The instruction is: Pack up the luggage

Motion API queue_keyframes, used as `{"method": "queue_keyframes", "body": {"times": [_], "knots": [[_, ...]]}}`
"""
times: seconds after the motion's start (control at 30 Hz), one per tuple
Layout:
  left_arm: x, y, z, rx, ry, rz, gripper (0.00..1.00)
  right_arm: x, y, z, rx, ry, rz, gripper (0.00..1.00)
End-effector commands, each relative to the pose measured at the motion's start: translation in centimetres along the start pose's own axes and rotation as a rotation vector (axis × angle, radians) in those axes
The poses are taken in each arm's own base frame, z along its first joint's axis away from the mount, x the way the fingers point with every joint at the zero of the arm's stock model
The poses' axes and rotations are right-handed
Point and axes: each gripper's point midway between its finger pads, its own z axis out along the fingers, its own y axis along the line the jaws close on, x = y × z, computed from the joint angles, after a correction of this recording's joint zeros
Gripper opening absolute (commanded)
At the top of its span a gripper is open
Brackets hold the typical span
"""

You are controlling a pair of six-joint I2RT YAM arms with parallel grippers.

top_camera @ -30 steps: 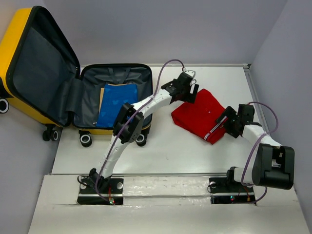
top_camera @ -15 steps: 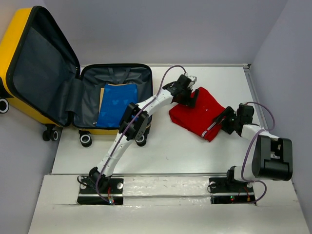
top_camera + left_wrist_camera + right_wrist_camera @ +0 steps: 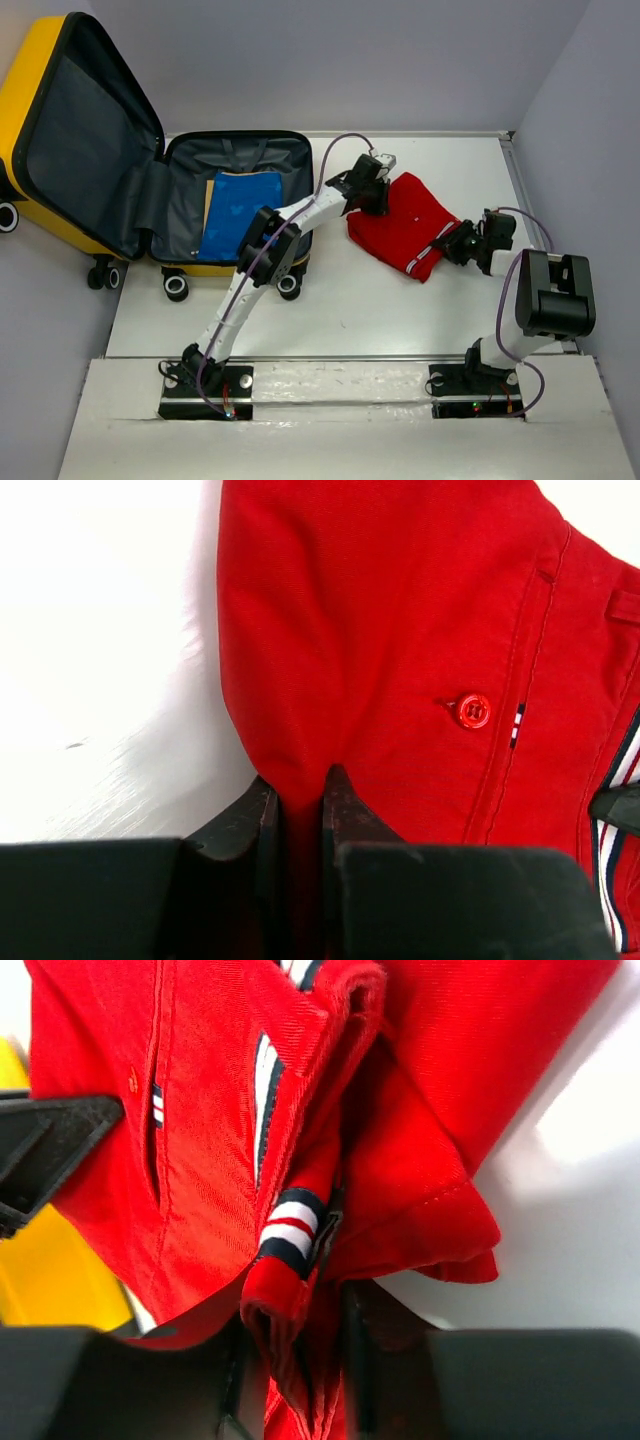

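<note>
- the left fingers [image 3: 270, 815], flat black pads, are pinched tight on a raised fold at the edge of the red cloth [image 3: 400, 630].
- the right fingers [image 3: 360, 1335] are clamped on the opposite corner, where several layers and a striped band [image 3: 290, 1230] of red, white and navy bunch together.
- the red cloth is a soft, fine-woven folded garment with stitched seams and a small round red button [image 3: 473, 710].
- seen from above, the left arm reaches long and nearly straight, diagonally toward the far middle, passing over the suitcase's near right corner; its fingers [image 3: 372, 195] sit at the cloth's left far edge.
- the right arm is folded back on itself, its fingers [image 3: 462, 243] pointing left at the cloth's right near edge.
- the cloth [image 3: 405, 225] spans between both sets of fingers over the white tabletop [image 3: 380, 310].
- the suitcase [image 3: 35, 70], glossy yellow with rounded corners and dark grey lining, lies open at the far left, lid propped up; it is just left of the red cloth and apart from it, untouched by either set of fingers.
- a folded blue cloth [image 3: 238, 212] lies flat in its lower half.
</note>
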Motion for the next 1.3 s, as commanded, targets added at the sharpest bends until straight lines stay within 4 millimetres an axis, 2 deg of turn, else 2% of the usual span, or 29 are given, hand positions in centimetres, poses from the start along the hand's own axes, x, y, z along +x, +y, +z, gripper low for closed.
{"method": "queue_keyframes", "body": {"times": [0.0, 0.07, 0.1, 0.17, 0.2, 0.33, 0.4, 0.43, 0.53, 0.57, 0.63, 0.67, 0.7, 0.73, 0.8, 0.83, 0.87, 0.9, 0.93, 0.97, 1.0, 1.03, 1.07, 1.1, 1.13, 1.17, 1.2, 1.23, 1.27], "knots": [[2.7, -3.8, -1.6, 0.079, 0.085, -0.016, 0.07, 4.0, 2.5, 1.2, -0.151, 0.149, 0.051, 0.23], [1.4, -4.6, -3.2, 0.087, 0.044, -0.011, 0.06, 4.1, 3.4, 1.3, -0.210, 0.142, 0.050, 0.10], [0.9, -5.0, -3.9, 0.092, 0.028, -0.010, 0.06, 4.1, 3.6, 1.2, -0.226, 0.133, 0.051, 0.07], [-0.2, -5.3, -5.2, 0.082, -0.007, -0.004, 0.06, 3.6, 4.7, 0.7, -0.286, 0.096, 0.027, 0.07], [-1.8, -6.1, -6.7, 0.092, -0.046, 0.006, 0.06, 3.4, 5.2, 0.4, -0.299, 0.082, 0.028, 0.07], [-5.6, -7.6, -10.9, 0.086, -0.146, 0.029, 0.06, 2.0, 8.2, -1.1, -0.351, 0.024, -0.035, 0.07], [-7.8, -8.3, -13.4, 0.074, -0.197, 0.052, 0.06, 2.3, 10.5, -2.1, -0.383, 0.026, -0.080, 0.07], [-8.2, -7.9, -14.2, 0.056, -0.196, 0.056, 0.06, 2.2, 12.8, -2.6, -0.414, 0.010, -0.119, 0.07], [-11.4, -7.6, -17.2, 0.023, -0.261, 0.069, 0.06, 2.7, 15.7, -2.9, -0.429, 0.014, -0.160, 0.07], [-12.3, -7.4, -18.3, 0.009, -0.267, 0.066, 0.06, 3.1, 18.1, -3.3, -0.463, 0.022, -0.190, 0.07], [-14.1, -5.5, -20.7, -0.033, -0.306, 0.055, 0.06, 3.1, 20.5, -3.5, -0.492, 0.012, -0.208, 0.07], [-14.4, -4.6, -21.7, -0.061, -0.306, 0.047, 0.06, 2.5, 23.1, -4.0, -0.536, -0.004, -0.232, 0.07], [-15.6, -2.7, -24.1, -0.104, -0.346, 0.030, 0.06, 3.6, 24.2, -3.4, -0.544, 0.030, -0.242, 0.07], [-15.9, -1.3, -25.3, -0.134, -0.354, 0.018, 0.06, 2.9, 26.8, -3.8, -0.581, 0.007, -0.262, 0.07], [-15.6, 2.2, -27.3, -0.205, -0.352, -0.023, 0.06, 3.6, 29.0, -3.1, -0.600, 0.030, -0.280, 0.07], [-16.6, 5.3, -30.5, -0.267, -0.398, -0.062, 0.06, 5.3, 29.7, -1.4, -0.594, 0.076, -0.288, 0.07], [-16.3, 7.3, -31.9, -0.315, -0.405, -0.090, 0.06, 5.9, 30.6, -0.7, -0.600, 0.096, -0.295, 0.07], [-14.9, 9.4, -33.6, -0.367, -0.405, -0.124, 0.06, 5.8, 33.4, -0.8, -0.641, 0.094, -0.313, 0.07], [-14.5, 13.3, -35.9, -0.444, -0.431, -0.183, 0.06, 8.2, 33.7, 1.3, -0.629, 0.156, -0.325, 0.07], [-13.1, 15.4, -37.6, -0.499, -0.446, -0.232, 0.06, 9.1, 34.4, 2.2, -0.624, 0.179, -0.333, 0.07], [-11.9, 17.9, -37.7, -0.545, -0.433, -0.268, 0.06, 9.8, 35.4, 3.0, -0.628, 0.193, -0.343, 0.07], [-11.9, 20.5, -41.2, -0.615, -0.507, -0.318, 0.06, 11.4, 37.5, 4.4, -0.650, 0.222, -0.361, 0.07], [-10.3, 22.3, -42.6, -0.682, -0.520, -0.362, 0.07, 12.4, 38.2, 5.2, -0.646, 0.245, -0.373, 0.07], [-9.5, 23.8, -43.5, -0.721, -0.528, -0.390, 0.13, 13.4, 38.9, 6.0, -0.650, 0.260, -0.389, 0.08], [-9.0, 25.1, -44.7, -0.768, -0.552, -0.412, 0.42, 13.2, 41.9, 5.6, -0.696, 0.235, -0.416, 0.25], [-7.7, 27.9, -47.0, -0.873, -0.574, -0.465, 0.65, 16.2, 40.6, 8.0, -0.626, 0.306, -0.442, 0.42], [-6.7, 28.6, -47.7, -0.899, -0.572, -0.486, 0.89, 17.0, 40.8, 8.7, -0.620, 0.300, -0.526, 0.58], [-6.6, 28.8, -48.5, -0.914, -0.588, -0.495, 0.99, 16.2, 43.8, 8.0, -0.644, 0.249, -0.576, 0.83], [-6.6, 28.6, -49.1, -0.926, -0.601, -0.494, 0.99, 16.5, 43.9, 8.4, -0.613, 0.249, -0.618, 0.89]]}}
